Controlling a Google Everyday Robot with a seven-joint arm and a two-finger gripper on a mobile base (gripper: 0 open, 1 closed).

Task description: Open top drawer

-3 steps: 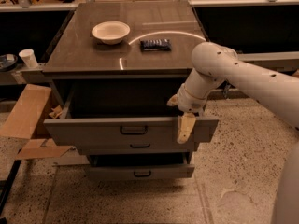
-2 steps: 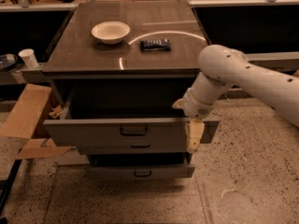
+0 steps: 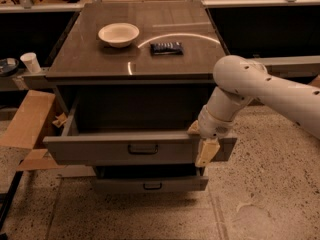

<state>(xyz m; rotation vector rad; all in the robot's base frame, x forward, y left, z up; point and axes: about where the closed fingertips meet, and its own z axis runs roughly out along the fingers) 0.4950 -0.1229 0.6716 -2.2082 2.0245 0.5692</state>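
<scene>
While the top drawer [image 3: 95, 151] stands pulled well out from the dark cabinet [image 3: 165, 64], its deep grey interior open to view, the robot's gripper [image 3: 205, 149] sits at the right end of the drawer's front panel, to the right of the small black bar handle [image 3: 142, 148]. A tan part of the gripper hangs down over the outer face of the panel near its right corner, and another tan part shows at the panel's top edge. The gripper is still partly open. The white arm [image 3: 260, 86] reaches in from the right, bending down to the drawer. Below, a shallower grey drawer [image 3: 120, 186] with a similar black handle sits slightly out. On the cabinet top rest a white bowl [image 3: 118, 34] and, just to its right, a dark packet [image 3: 167, 47]. A paper cup [image 3: 31, 62] and an open cardboard [image 3: 27, 121] box lie to the left, above a speckled floor [image 3: 260, 204].
</scene>
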